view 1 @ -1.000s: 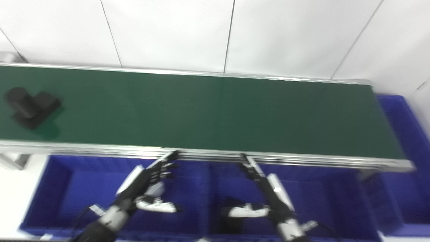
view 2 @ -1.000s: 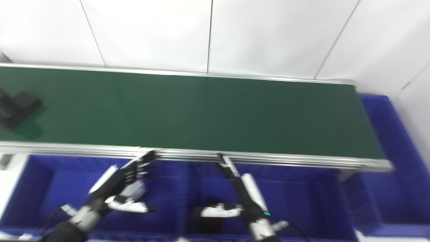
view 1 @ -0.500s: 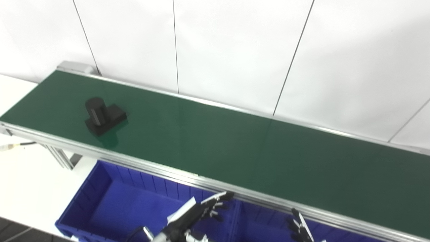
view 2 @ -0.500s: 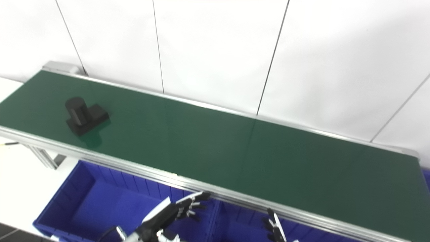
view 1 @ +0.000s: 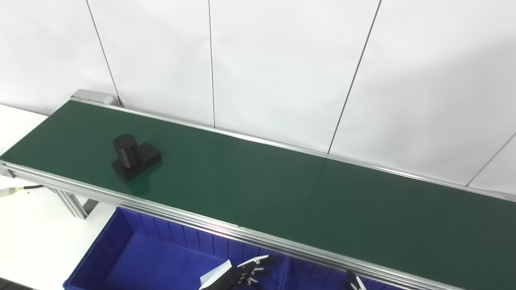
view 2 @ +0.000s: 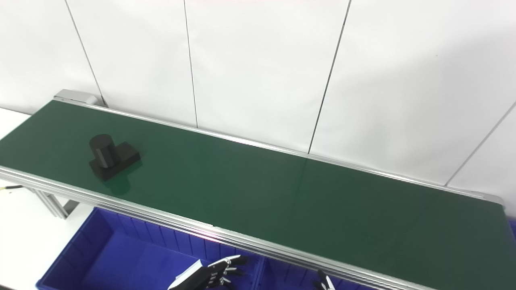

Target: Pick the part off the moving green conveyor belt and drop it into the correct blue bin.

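Left hand (view 1: 238, 276) fingers spread, empty, over blue bin (view 1: 133, 257); right hand (view 2: 324, 283) mostly cut off, state unclear. One black part (view 1: 135, 157) far left on green belt (view 1: 282, 193)

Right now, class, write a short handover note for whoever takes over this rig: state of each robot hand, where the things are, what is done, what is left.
Left robot hand: open, empty, low over the blue bin in front of the belt.
Right robot hand: only fingertips show at the picture's bottom edge; state unclear.
Black part: upright on the green belt, near its left end, untouched.
Done: nothing picked.
Left: grasp the part, drop it in the correct bin.
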You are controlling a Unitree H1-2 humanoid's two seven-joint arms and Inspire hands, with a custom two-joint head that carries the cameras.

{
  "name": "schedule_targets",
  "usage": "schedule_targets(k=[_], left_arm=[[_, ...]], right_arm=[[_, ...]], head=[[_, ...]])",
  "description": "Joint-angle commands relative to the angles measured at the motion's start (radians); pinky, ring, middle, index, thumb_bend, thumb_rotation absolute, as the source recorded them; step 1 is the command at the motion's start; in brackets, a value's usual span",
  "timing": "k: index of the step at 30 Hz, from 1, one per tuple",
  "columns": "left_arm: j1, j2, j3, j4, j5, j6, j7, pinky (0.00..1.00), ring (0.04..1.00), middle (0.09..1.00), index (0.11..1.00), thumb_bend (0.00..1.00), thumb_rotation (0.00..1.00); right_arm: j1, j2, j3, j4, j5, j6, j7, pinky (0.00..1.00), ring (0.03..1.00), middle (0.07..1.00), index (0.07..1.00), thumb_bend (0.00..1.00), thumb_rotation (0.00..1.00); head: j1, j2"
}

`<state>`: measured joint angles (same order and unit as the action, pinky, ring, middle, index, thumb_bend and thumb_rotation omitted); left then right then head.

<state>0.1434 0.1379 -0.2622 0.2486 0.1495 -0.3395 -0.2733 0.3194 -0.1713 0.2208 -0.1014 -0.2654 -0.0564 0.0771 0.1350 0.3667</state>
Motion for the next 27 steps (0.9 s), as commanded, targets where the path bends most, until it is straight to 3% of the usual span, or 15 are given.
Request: schedule_targets(k=[1,7,13,16,18,22,23,27], left_arm=[[-0.025,-0.004,-0.001,-0.01,-0.003,-0.048,0.012,0.67,0.843,0.919,0.898,0.97,0.2],[-0.034,-0.008,-0.002,0.02,0.008,-0.074,0.025,0.66,0.837,0.91,0.883,0.96,0.18],[-0.035,-0.013,-0.009,0.026,0.028,-0.071,0.038,0.66,0.824,0.904,0.88,0.97,0.23],[-0.038,-0.018,-0.009,0.034,0.029,-0.08,0.045,0.65,0.822,0.904,0.874,0.96,0.2],[-0.038,-0.022,-0.009,0.036,0.023,-0.081,0.047,0.65,0.819,0.901,0.871,0.96,0.2],[-0.041,-0.025,-0.01,0.038,0.03,-0.084,0.054,0.65,0.808,0.892,0.863,0.96,0.2],[-0.042,-0.025,-0.011,0.041,0.032,-0.087,0.056,0.65,0.802,0.885,0.859,0.96,0.19],[-0.044,-0.022,-0.011,0.045,0.04,-0.096,0.062,0.65,0.798,0.878,0.854,0.96,0.2]], right_arm=[[-0.011,0.0,-0.006,-0.009,0.003,-0.065,-0.011,0.86,0.901,0.912,0.982,0.92,0.04],[-0.014,-0.004,-0.008,-0.002,0.009,-0.064,-0.008,0.89,0.892,0.921,0.994,0.92,0.02],[-0.016,-0.002,-0.018,0.029,0.021,-0.104,-0.022,0.9,0.92,0.919,0.997,0.93,0.03],[-0.016,0.002,-0.024,0.057,-0.001,-0.131,-0.047,0.87,0.819,0.91,0.993,0.94,0.01],[-0.018,-0.001,-0.024,0.071,-0.022,-0.144,-0.06,0.85,0.826,0.905,0.99,0.95,0.02],[-0.02,0.0,-0.028,0.078,-0.017,-0.154,-0.064,0.86,0.887,0.899,0.991,0.95,0.03],[-0.021,0.002,-0.03,0.082,-0.015,-0.158,-0.066,0.88,0.843,0.902,0.992,0.95,0.02],[-0.025,0.009,-0.032,0.098,-0.023,-0.183,-0.076,0.89,0.86,0.895,0.988,0.96,0.03]], head=[[0.004,-0.005],[0.031,-0.02],[0.068,-0.049],[0.087,-0.059],[0.099,-0.063],[0.103,-0.068],[0.098,-0.067],[0.078,-0.065]])
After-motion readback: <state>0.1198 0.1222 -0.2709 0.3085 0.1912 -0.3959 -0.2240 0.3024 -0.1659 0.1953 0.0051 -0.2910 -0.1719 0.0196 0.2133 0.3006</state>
